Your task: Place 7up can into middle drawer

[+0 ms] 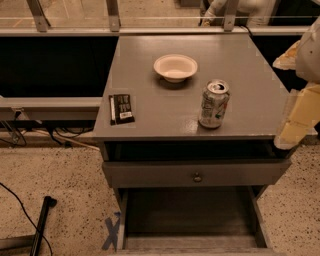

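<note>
Lying pulled out nearest cam: middle drawer (pixel 190 212). Standing upright farther back on bench (pixel 145 80), near-right edge: 7up can (pixel 214 104). Hanging right of can, apart, not gripping it: tool (pixel 292 127); opening, full. Prob. needing reach leftward.

Looked like a robotics lab or office test floor, not a home. Showed pale speckled terrazzo flooring (pixel 60 175) at 8 o'clock, with loose black cables (pixel 57 134) trailing across it at 9 o'clock. Had a blue tape cross (pixel 112 232) stuck to the floor at 7 o'clock, just beside the plain grey wooden drawer table (pixel 160 112). Ran a clear glass balustrade (pixel 75 12) on grey metal posts (pixel 113 12) along 12 o'clock. Caught the robot's pale yellow gripper (pixel 292 127) at 3 o'clock, just off the table's right edge.
</note>
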Available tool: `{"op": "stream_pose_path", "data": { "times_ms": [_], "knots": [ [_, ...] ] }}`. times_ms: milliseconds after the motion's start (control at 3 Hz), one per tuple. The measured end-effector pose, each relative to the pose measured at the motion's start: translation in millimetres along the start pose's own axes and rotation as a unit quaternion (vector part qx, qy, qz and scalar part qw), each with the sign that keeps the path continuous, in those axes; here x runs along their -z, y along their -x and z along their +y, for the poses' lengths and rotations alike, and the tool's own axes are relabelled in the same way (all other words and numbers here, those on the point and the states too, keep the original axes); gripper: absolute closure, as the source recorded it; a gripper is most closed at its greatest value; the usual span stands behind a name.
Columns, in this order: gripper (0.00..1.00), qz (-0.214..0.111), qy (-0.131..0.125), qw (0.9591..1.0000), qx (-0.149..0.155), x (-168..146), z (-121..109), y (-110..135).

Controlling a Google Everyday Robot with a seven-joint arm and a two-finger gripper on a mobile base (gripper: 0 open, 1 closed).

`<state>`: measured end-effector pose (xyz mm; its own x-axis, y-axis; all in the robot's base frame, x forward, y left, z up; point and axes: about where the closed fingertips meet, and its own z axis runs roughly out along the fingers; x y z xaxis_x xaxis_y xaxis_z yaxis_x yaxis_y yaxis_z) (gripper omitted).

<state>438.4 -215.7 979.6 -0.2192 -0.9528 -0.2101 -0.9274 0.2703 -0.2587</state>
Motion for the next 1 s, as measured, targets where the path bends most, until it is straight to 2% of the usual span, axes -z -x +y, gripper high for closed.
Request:
{"op": "stream_pose_path", "data": {
  "times_ms": [667, 1000],
  "knots": [
    [0.00, -0.007, -0.004, 0.9999, -0.011, -1, -4, 2],
    [0.00, -0.060, -0.011, 0.9975, -0.036, -13, -20, 15]
  ]
}}
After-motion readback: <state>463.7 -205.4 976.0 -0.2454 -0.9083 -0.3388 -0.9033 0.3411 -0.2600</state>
